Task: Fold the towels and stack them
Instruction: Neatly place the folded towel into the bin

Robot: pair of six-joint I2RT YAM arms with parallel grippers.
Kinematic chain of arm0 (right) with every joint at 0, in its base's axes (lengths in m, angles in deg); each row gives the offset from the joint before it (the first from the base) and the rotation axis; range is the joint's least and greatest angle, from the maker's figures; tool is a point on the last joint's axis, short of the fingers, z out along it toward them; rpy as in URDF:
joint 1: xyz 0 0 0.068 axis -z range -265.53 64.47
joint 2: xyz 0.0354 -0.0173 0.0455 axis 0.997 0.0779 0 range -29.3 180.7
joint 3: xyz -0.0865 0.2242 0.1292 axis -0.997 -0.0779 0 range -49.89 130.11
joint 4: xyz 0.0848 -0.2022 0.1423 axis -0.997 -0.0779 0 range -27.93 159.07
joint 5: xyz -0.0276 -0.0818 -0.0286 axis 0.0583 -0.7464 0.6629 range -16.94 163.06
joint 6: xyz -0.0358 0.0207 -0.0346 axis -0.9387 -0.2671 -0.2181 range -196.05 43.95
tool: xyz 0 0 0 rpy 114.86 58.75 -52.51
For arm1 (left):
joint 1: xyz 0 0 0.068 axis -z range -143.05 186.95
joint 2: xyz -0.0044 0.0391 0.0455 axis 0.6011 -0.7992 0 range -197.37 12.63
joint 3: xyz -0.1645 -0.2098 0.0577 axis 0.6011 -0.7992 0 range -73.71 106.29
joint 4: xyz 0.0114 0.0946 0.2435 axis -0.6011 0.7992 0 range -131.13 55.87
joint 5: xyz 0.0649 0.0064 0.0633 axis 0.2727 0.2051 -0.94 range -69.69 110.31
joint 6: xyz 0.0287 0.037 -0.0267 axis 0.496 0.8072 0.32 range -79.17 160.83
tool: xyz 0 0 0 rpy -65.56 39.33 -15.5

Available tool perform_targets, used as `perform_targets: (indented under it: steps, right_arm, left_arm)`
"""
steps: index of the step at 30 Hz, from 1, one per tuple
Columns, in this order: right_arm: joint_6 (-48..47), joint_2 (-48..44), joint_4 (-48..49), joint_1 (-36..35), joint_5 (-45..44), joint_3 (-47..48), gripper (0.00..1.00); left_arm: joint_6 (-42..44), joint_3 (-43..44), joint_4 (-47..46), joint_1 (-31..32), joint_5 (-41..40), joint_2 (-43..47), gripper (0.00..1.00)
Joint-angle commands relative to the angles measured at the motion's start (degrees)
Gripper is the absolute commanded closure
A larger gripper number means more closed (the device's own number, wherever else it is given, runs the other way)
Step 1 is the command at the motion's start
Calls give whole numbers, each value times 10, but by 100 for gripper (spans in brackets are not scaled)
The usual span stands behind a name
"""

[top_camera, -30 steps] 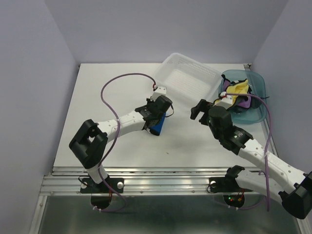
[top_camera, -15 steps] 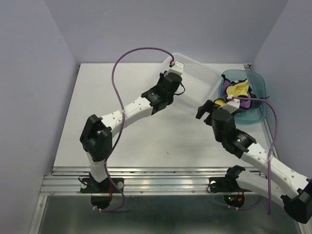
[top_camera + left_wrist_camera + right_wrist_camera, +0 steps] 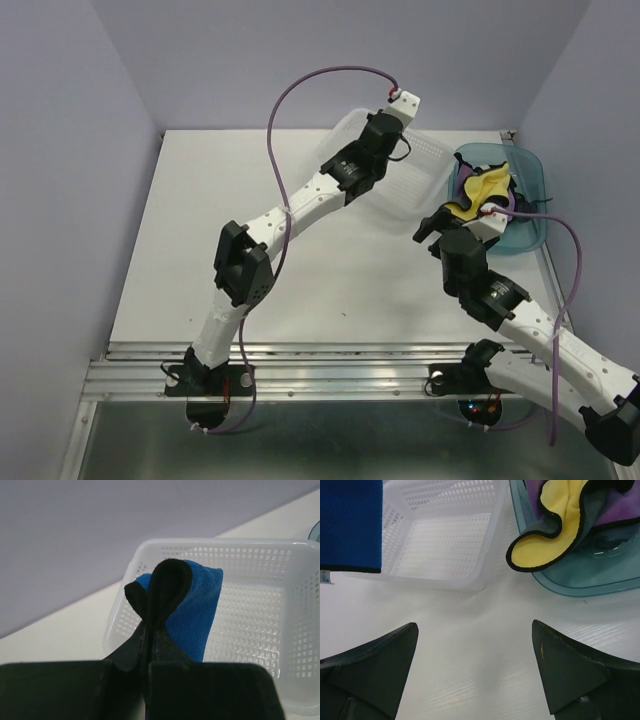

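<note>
Top view first: the left arm reaches out over the white slotted basket point(image 3: 418, 182) at the back of the table point(image 3: 230, 200). Its fingers and whatever they hold are hidden under the wrist from up here, so I can't tell anything about the grip from this angle. The right gripper point(image 3: 432, 222) is held well up near the teal bin point(image 3: 530, 205), fingers spread, nothing in them. A yellow towel point(image 3: 485, 185) lies bunched in the bin, with a bit of purple towel point(image 3: 507, 207) beside it.

Left wrist cam: the left gripper point(image 3: 157, 595) is pinched tight on the blue towel point(image 3: 197, 610), which hangs folded from the fingers point(image 3: 170, 580) right above the basket point(image 3: 250, 605) (held in the air, not lying on the basket floor as far as I can see).

Right wrist cam: both fingers point(image 3: 380, 655) are as wide apart as they go, just bare table between them. Ahead on the left is the basket point(image 3: 445, 545), with the blue towel point(image 3: 350, 525) hanging at its left end. On the right is the teal bin point(image 3: 580, 582), with the yellow towel point(image 3: 555, 535) flopping over its rim and the purple towel point(image 3: 620, 512) behind it.
</note>
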Motion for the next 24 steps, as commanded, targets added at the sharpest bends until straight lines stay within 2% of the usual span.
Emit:
perform_targets:
  steps: [1, 9, 14, 24]
  right_arm:
    - [26, -15, 10, 3, -58, -22, 0]
    - [31, -12, 2, 3, -78, -24, 0]
    - [40, -2, -3, 4, -86, -27, 0]
    - [44, 17, -2, 3, -112, -24, 0]
  left_arm:
    - [9, 87, 1, -5, 59, -36, 100]
    - [-20, 152, -12, -34, 178, -114, 100]
    - [-48, 171, -21, -76, 263, -157, 100]
    - [-77, 231, -49, -127, 308, -237, 100]
